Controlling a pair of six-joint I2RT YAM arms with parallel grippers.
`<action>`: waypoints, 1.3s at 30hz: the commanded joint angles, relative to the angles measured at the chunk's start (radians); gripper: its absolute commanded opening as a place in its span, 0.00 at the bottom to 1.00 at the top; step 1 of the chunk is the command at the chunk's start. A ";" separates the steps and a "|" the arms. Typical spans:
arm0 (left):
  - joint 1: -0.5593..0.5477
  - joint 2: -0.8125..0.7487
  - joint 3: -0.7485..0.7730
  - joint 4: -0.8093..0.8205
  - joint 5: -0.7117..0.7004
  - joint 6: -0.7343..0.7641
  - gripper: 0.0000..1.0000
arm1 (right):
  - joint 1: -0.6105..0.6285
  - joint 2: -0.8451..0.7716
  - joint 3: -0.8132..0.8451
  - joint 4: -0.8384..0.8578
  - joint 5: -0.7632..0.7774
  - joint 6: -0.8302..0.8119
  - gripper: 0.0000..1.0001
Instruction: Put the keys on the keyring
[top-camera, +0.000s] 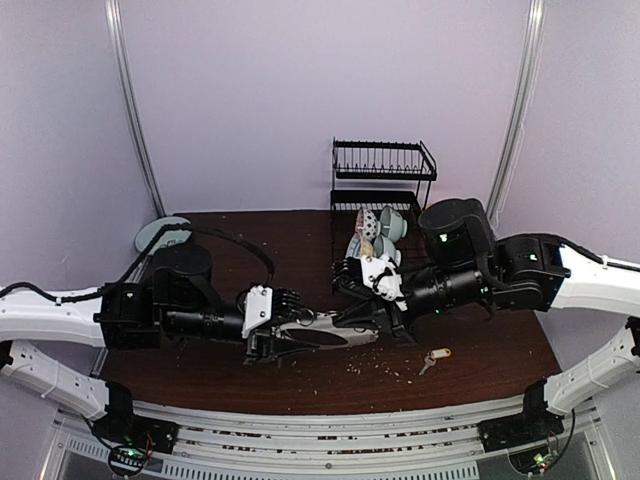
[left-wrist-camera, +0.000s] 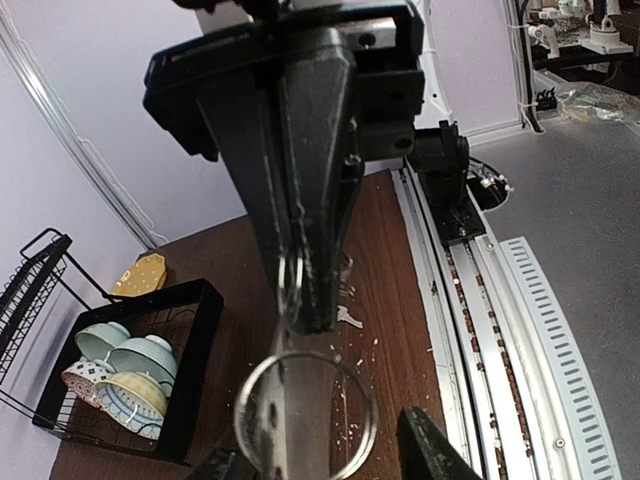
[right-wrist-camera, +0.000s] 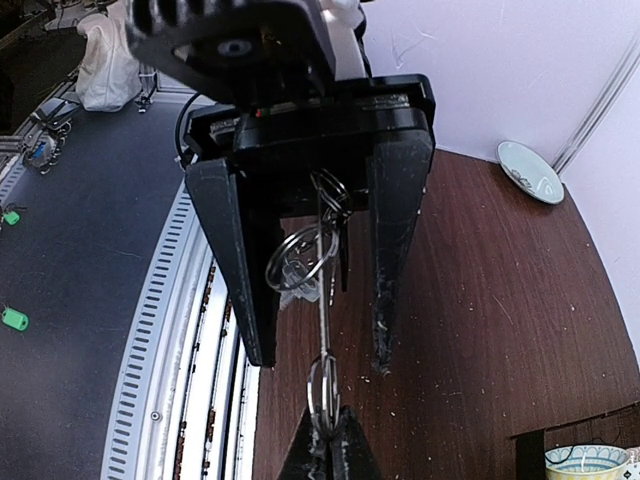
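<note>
Grey metal keyring (left-wrist-camera: 374, 415) is up off the table (top-camera: 480, 372), over the middle of its front half, strung between the two grippers. Right gripper (top-camera: 350, 320) comes in from the right edge, and its jaws are clamped on the hoop's rim. The right wrist view shows its own fingertips (right-wrist-camera: 325, 450) pinched together on the thin wire, with the hoop edge-on running straight up from them. Left gripper (top-camera: 287, 330) comes in from the left edge. Its jaws stand apart with the hoop passing through the gap, and neither finger (right-wrist-camera: 232, 260) is visibly touching the wire, so nothing is gripped there. Small rings (right-wrist-camera: 296, 262) dangle off the hoop between the left fingers. In the left wrist view a small ring on the hoop faces the camera as a near-full circle, with the right gripper's closed fingers meeting the hoop above it.

Keys (top-camera: 434, 358) lie flat on the table toward the front right corner, yellow tag and silver key together. They sit right of the right gripper, apart from the hoop, and are not on it.

Dark brown tabletop has pale crumbs scattered along the front edge. Black wire dish rack (top-camera: 385, 160) stands at the back edge, right of centre, with bowls (top-camera: 385, 225) stacked in its lower tray. Pale plate (top-camera: 160, 233) sits at the back left corner.
</note>
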 joint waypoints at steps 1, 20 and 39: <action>0.000 -0.051 -0.010 0.110 -0.034 -0.005 0.44 | -0.001 -0.026 0.005 0.034 -0.012 -0.008 0.00; 0.000 -0.026 0.014 0.090 -0.067 -0.019 0.24 | 0.000 -0.038 -0.001 0.043 -0.006 -0.004 0.00; -0.001 -0.025 0.001 0.094 -0.127 -0.032 0.00 | 0.001 -0.103 -0.086 0.115 0.102 -0.025 0.35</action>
